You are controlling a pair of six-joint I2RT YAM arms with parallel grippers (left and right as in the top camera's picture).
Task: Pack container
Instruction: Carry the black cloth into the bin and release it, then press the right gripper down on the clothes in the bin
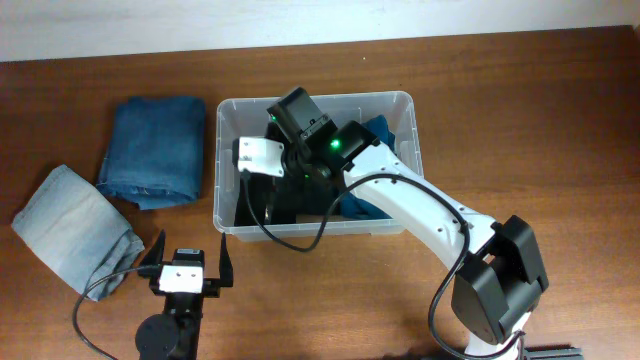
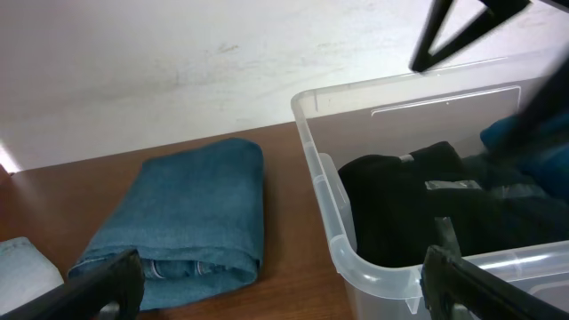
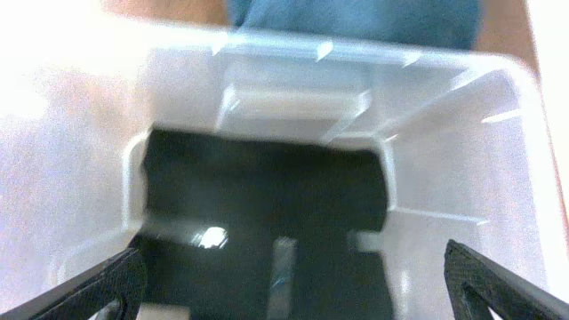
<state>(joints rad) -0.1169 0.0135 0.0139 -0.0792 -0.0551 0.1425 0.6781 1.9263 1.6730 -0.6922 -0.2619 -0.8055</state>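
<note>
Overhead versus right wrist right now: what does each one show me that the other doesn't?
Only overhead: the left hand, open, by the container, the pale folded cloth far left, and a blue garment in the container's right end. Only right wrist: the right hand with its fingers spread wide above the black garment. Both: the container, that black garment inside it, and the dark blue folded cloth beyond its wall.

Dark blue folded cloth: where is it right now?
Overhead view: the dark blue folded cloth lies outside, just left of the container, with the pale blue cloth at its near-left.
</note>
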